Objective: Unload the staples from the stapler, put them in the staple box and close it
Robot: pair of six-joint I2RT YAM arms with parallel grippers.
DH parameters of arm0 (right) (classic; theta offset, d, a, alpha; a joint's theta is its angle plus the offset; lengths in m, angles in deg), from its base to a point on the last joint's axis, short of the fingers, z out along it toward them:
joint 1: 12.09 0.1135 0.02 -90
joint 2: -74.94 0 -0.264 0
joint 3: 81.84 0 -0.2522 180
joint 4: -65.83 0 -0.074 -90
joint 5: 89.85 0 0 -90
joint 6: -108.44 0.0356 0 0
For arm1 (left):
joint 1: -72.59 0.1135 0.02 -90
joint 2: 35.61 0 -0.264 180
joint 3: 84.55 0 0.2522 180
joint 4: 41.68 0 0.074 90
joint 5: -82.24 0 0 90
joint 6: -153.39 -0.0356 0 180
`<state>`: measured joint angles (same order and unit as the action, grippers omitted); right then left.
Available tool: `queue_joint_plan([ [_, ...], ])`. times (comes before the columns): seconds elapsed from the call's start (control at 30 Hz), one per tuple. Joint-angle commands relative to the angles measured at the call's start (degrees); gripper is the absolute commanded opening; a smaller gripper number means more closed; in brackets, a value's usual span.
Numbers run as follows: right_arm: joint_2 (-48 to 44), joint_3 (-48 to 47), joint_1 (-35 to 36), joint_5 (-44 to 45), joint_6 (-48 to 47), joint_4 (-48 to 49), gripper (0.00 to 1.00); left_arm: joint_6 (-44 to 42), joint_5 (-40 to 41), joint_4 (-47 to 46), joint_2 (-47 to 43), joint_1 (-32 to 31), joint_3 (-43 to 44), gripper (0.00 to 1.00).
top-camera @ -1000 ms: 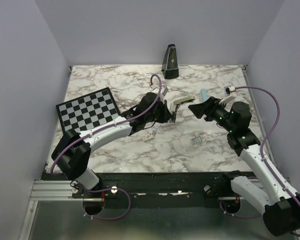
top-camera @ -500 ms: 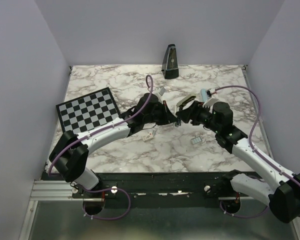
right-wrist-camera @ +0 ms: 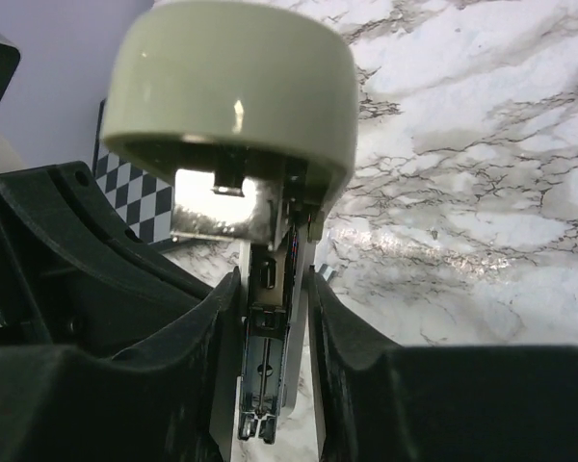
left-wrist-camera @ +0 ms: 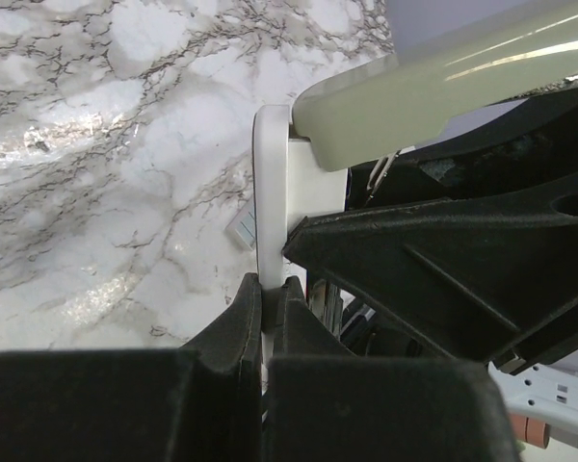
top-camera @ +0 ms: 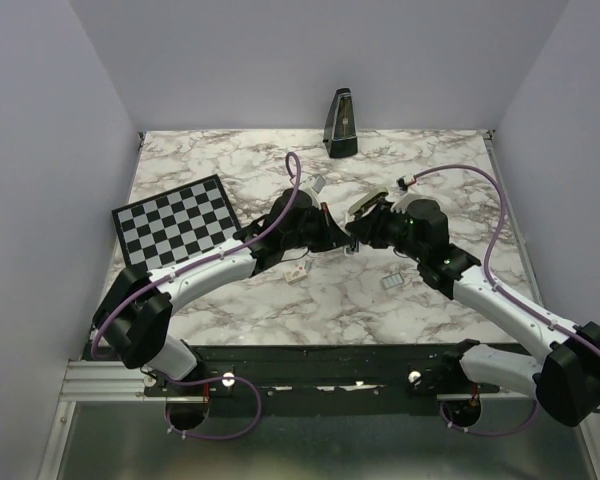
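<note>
No lettering can be read; small marks on the white casing [left-wrist-camera: 557, 399] may be print.

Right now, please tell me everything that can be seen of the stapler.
The stapler is held between both grippers, hinged open: a glossy pale sage-green plastic top lifted, a shiny metal staple channel beneath. The left gripper pinches its white base end; the right gripper clamps the channel's sides.
</note>
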<state>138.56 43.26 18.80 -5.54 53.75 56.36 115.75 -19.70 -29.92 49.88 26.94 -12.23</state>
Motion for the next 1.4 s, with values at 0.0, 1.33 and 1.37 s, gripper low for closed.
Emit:
queue_joint_plan([
  [0.0,1.95,-1.83,0.83,3.84,-0.15,0.36,0.23,0.11,-0.71,-2.84,-2.26,-0.14,-0.56,0.00],
  [1.33,54.24,-45.34,-0.57,18.61,-11.84,-23.72,0.05,-21.25,30.84,24.94,-36.18,6.19,-14.71,0.99],
  [1.37,54.59,-45.43,-0.57,18.53,-11.93,-23.72,0.06,-21.33,31.02,24.85,-36.53,6.27,-14.80,0.99],
])
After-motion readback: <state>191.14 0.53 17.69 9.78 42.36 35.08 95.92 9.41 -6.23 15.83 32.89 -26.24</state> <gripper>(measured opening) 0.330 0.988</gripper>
